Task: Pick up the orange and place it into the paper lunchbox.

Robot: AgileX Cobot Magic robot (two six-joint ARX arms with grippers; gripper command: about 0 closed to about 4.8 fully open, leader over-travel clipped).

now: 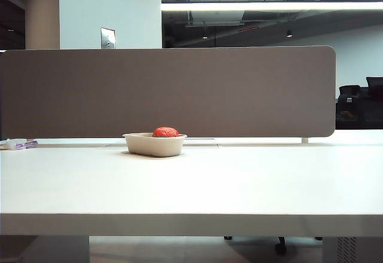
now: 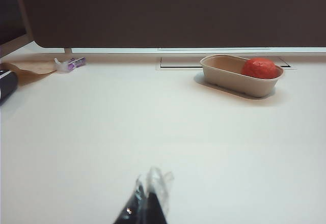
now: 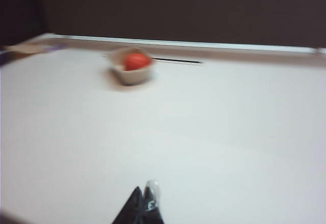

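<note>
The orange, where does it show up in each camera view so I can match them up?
Exterior view: the orange sits centre-left, poking above the rim.
Left wrist view: upper right, in one end of the tray.
Right wrist view: upper left, blurred.
Shared landmark: the paper lunchbox that holds it, before the dark divider panel.

Ceiling light strip (image 1: 269, 6) glowing far overhead, white table (image 1: 191, 185) bright with glare, right wrist view motion-blurred, soft shadows.

Wide white table (image 1: 239, 185), grey partition (image 1: 167, 92) along its far edge. Near the far left corner, small purple-and-clear item (image 2: 70, 64), brown paper (image 2: 30, 70), dark object (image 2: 6, 85) at the left edge.
</note>
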